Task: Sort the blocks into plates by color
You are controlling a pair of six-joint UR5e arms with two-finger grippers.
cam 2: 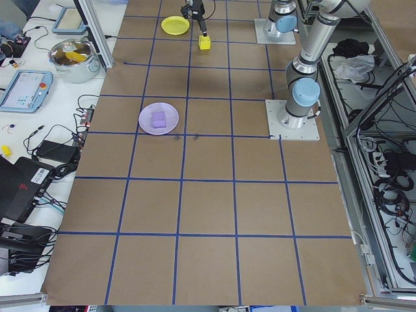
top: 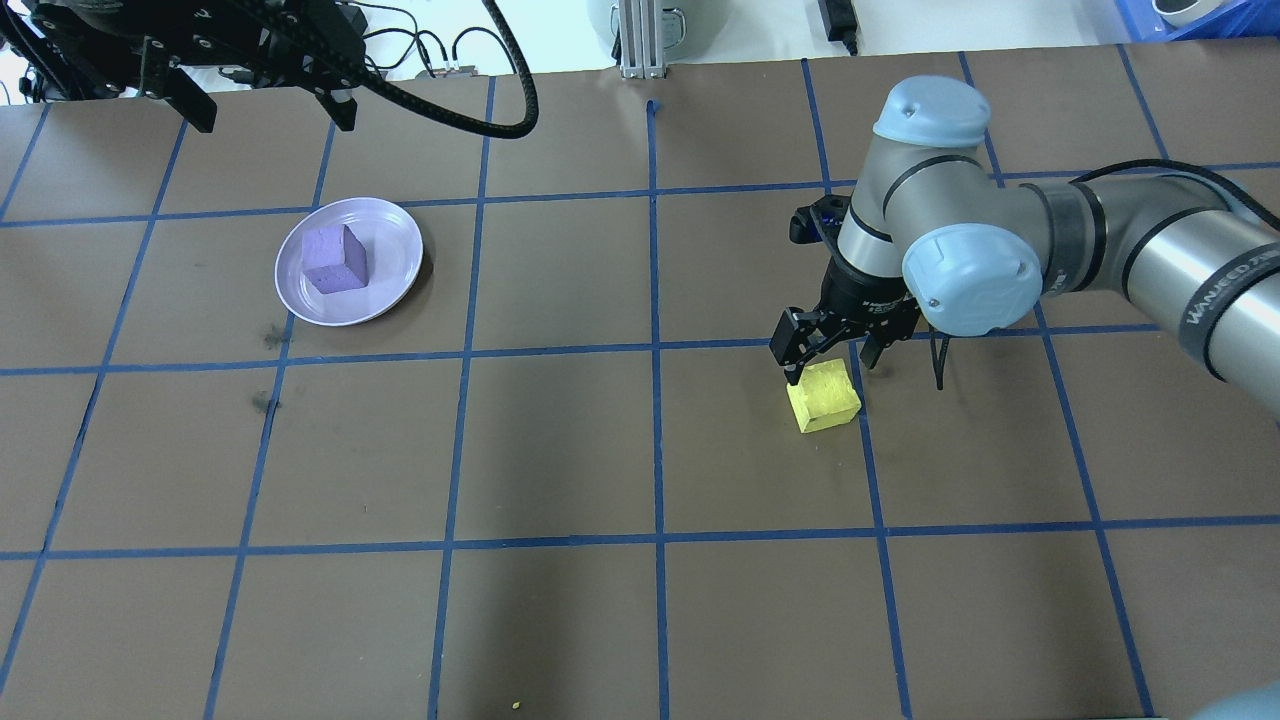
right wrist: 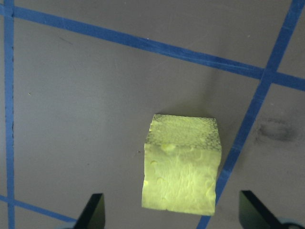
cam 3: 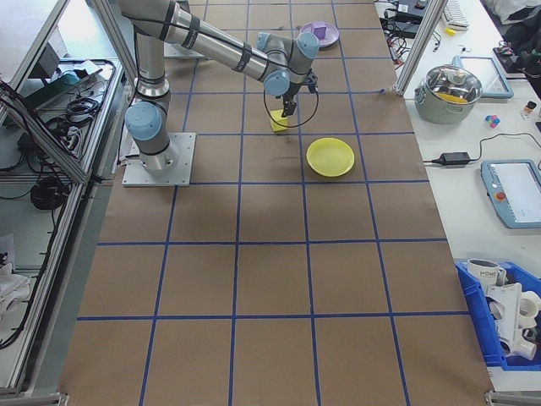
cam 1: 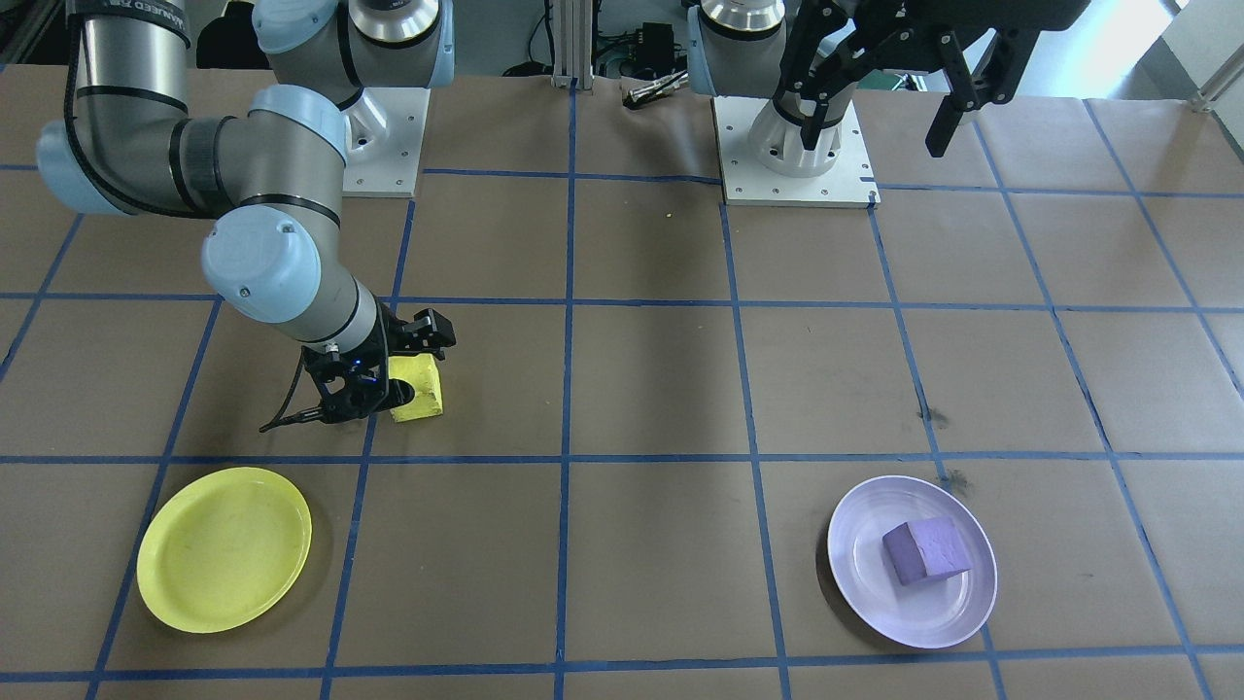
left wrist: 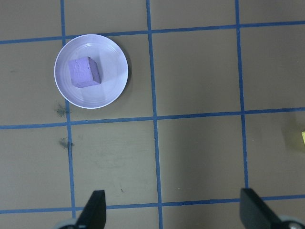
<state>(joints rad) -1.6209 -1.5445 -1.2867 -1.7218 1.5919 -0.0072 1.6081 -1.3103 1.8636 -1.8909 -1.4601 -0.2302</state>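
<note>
The yellow block (top: 824, 395) (right wrist: 183, 167) rests on the brown table. My right gripper (top: 828, 362) (right wrist: 175, 212) is open just over it, one finger to each side, with a gap between pads and block. The yellow plate (cam 1: 224, 549) (cam 3: 330, 157) lies bare a short way from that block (cam 1: 418, 389). The purple block (cam 1: 928, 551) (left wrist: 83, 72) sits inside the lavender plate (cam 1: 875, 506) (top: 390, 290). High up near its base, my left gripper (cam 1: 875, 117) (left wrist: 174, 214) is open and holds nothing.
Blue tape lines divide the table into squares. Two white base plates (cam 1: 797, 156) stand at the robot's edge. A bench across the table from the base plates holds a steel pot (cam 2: 75, 57), tablets and cables.
</note>
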